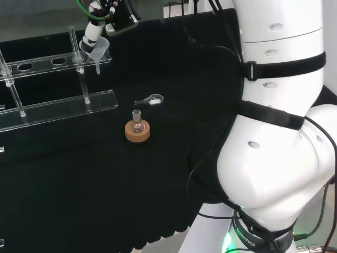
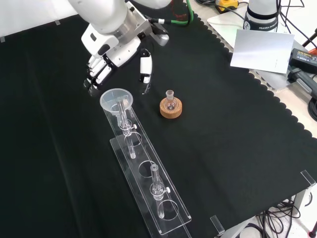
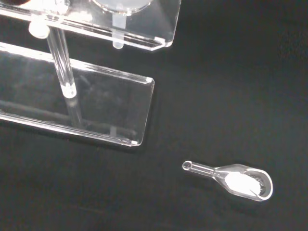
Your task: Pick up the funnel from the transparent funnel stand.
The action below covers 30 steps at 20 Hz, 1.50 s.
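Black cloth (image 2: 59,148) covers the bench under everything. White links of the arm (image 1: 279,132) stand large at the right of the head view. Next in size is the transparent funnel stand (image 2: 148,198), a long rack of clear plastic with a base plate, upright rods and an upper shelf pierced by round holes; in the front view it runs from the near edge of the cloth up towards the hand, and in the head view it lies along the left side.

At the far end of that rack in the front view hangs the hand (image 2: 106,57), black and white, coming in from the top. Its fingers (image 2: 96,74) are relaxed and spread, with the thumb (image 2: 145,69) held apart to the right in the front view; it grips nothing. In the head view one fingertip is just beside the funnel's rim, though I cannot tell whether it touches.

Seated in the end hole of the shelf is the funnel (image 2: 115,100), its wide mouth up and its stem pointing down through the shelf.

Right of the rack in the front view stands a cork ring (image 2: 171,108) carrying a small glass flask (image 2: 171,99), upright, neck up.

Smallest is a glass scoop (image 3: 236,180) lying on the cloth beyond the cork ring in the head view, with white powder in its bowl.
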Each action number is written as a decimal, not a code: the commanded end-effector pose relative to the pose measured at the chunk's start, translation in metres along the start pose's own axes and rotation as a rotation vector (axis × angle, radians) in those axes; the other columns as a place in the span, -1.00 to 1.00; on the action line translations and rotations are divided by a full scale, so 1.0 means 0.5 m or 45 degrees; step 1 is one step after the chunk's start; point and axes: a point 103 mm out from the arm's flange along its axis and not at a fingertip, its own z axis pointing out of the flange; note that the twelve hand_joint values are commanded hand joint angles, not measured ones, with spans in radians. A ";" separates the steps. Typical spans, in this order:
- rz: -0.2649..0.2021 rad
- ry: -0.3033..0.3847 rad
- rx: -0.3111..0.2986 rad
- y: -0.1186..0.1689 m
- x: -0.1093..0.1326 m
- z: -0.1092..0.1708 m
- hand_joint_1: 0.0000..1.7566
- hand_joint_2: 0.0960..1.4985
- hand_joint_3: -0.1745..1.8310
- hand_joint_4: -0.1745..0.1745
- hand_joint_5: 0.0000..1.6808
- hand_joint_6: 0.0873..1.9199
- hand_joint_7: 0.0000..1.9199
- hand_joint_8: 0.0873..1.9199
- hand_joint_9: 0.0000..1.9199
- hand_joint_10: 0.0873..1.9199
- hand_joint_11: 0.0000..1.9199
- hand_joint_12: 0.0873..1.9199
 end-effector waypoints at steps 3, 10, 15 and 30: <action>-0.008 -0.023 0.036 0.023 0.018 0.017 -0.31 -0.08 -0.65 0.08 -0.93 -1.00 -1.00 -0.70 -0.79 -0.22 -0.66 0.47; -0.004 -0.017 0.039 0.039 0.009 0.019 -0.28 -0.09 -0.65 0.08 -0.94 -1.00 -1.00 -0.68 -0.79 -0.19 -0.63 0.46; -0.011 -0.025 0.049 0.061 0.030 0.021 -0.27 -0.09 -0.65 0.08 -0.94 -1.00 -1.00 -0.68 -0.79 -0.18 -0.61 0.46; -0.010 -0.047 0.077 0.074 0.034 0.041 -0.27 -0.10 -0.64 0.06 -0.91 -1.00 -1.00 -0.65 -0.73 -0.15 -0.57 0.44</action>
